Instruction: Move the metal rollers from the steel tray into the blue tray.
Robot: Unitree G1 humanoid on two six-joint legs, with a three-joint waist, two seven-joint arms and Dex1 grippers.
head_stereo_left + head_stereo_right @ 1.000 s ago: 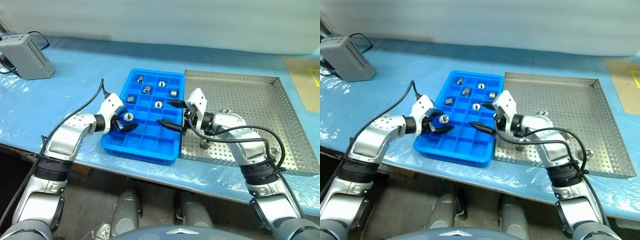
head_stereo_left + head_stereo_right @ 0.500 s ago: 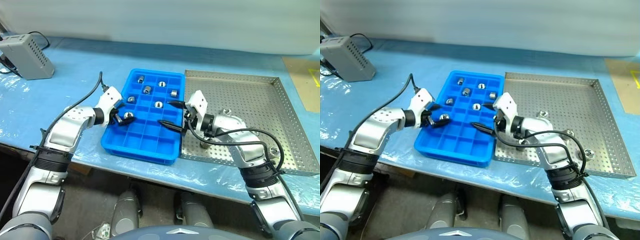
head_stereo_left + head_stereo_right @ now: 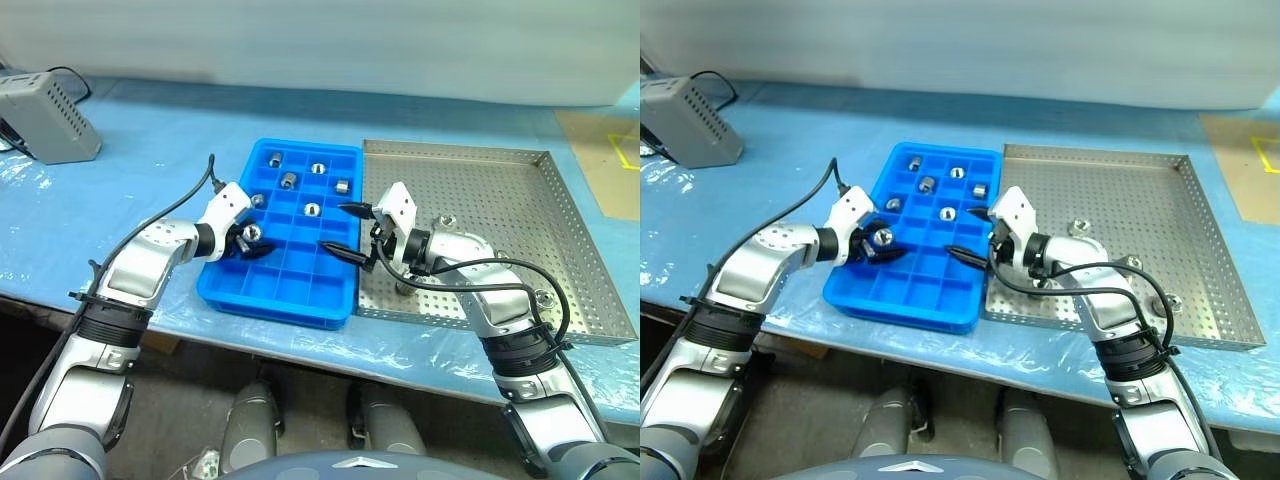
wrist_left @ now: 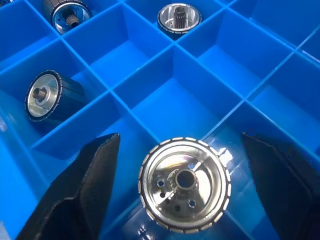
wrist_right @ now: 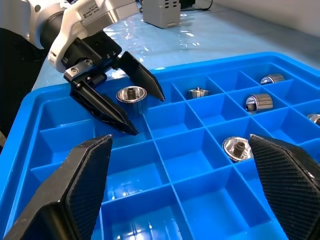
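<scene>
Blue plastic sheeting covers the table, with a grey box at its far left corner and a pale wall behind. On it the blue tray lies just beside the steel tray; several metal rollers sit in blue compartments, others on the steel floor. The left gripper fingers straddle one roller without pinching it, and the right gripper fingers stand wide and empty over the blue tray's right edge.

Blue-covered table; blue tray, steel tray, grey box.
</scene>
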